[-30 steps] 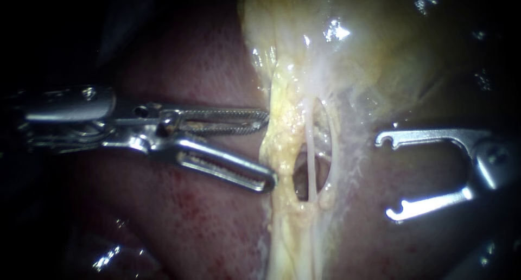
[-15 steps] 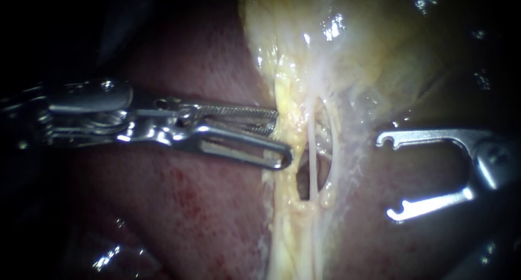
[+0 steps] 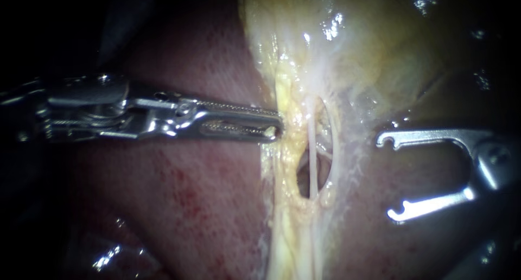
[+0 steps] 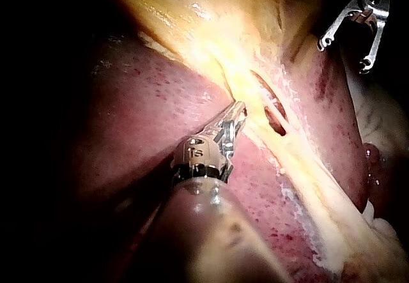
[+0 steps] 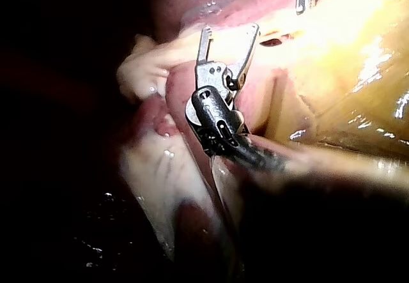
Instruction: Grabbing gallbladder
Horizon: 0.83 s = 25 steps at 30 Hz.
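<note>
The yellowish gallbladder [image 3: 369,36] fills the upper middle of the endoscope view. It narrows downward into a band of yellow fatty tissue [image 3: 282,166]. An opening in that band shows a thin pale tube [image 3: 312,166]. My left instrument [image 3: 277,129] comes in level from the left, its jaws shut on the left edge of the fatty band just above the opening. The left wrist view shows its tip [image 4: 239,109] at that same edge. My right instrument [image 3: 388,178] stands to the right of the band, jaws wide open and holding nothing, also seen in its wrist view [image 5: 230,30].
Dark red liver [image 3: 190,204] lies under and on both sides of the band. A second pale strand [image 3: 332,150] borders the right side of the opening. In the right wrist view, pale loose tissue [image 5: 144,72] lies beside the right instrument.
My left instrument moved right to the band's edge, and its jaws went from wide open to shut on the yellow tissue. The right instrument stayed still.
</note>
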Tool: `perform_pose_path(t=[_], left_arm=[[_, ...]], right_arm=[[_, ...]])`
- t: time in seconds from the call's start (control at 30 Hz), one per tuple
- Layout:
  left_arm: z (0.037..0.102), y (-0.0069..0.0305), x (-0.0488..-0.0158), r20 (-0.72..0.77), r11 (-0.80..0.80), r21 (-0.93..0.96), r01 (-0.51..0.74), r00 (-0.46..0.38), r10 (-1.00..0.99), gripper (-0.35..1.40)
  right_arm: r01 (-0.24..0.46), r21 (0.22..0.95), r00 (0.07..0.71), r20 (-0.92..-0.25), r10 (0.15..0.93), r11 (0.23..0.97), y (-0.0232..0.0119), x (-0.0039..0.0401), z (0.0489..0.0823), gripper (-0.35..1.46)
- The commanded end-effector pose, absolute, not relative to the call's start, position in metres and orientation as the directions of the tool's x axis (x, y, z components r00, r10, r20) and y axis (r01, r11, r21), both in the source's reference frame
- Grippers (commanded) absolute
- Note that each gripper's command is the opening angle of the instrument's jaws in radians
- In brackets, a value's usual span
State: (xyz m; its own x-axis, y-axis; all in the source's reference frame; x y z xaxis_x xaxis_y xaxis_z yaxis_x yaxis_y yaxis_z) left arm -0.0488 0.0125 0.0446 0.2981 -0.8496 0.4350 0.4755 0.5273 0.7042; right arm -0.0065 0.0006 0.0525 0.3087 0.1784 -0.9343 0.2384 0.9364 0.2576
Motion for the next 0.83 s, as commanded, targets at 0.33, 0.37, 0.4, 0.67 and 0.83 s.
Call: perform_pose_path(t=[0.33, 0.37, 0.4, 0.67, 0.83], left_arm=[[0.0444, 0.0122, -0.0486, 0.427, 0.521, 0.704, 0.483, 0.299, -0.853, -0.35], [0.0444, 0.0122, -0.0486, 0.427, 0.521, 0.703, 0.483, 0.299, -0.853, -0.35], [0.0443, 0.0122, -0.0486, 0.427, 0.521, 0.703, 0.483, 0.299, -0.853, -0.35], [0.0442, 0.0121, -0.0486, 0.426, 0.52, 0.7, 0.488, 0.299, -0.854, -0.35], [0.0442, 0.0121, -0.0486, 0.426, 0.52, 0.7, 0.489, 0.299, -0.854, -0.35]], right_arm=[[0.237, 0.257, 0.309, -0.934, 0.178, 0.937, 0.0006, -0.0065, 0.0525, 0.58], [0.237, 0.257, 0.309, -0.934, 0.178, 0.937, 0.0006, -0.0065, 0.0525, 0.58], [0.237, 0.257, 0.309, -0.934, 0.178, 0.937, 0.0006, -0.0065, 0.0525, 0.58], [0.237, 0.257, 0.309, -0.934, 0.178, 0.937, 0.0006, -0.0065, 0.0525, 0.58], [0.237, 0.257, 0.309, -0.934, 0.178, 0.937, 0.0006, -0.0065, 0.0525, 0.58]])
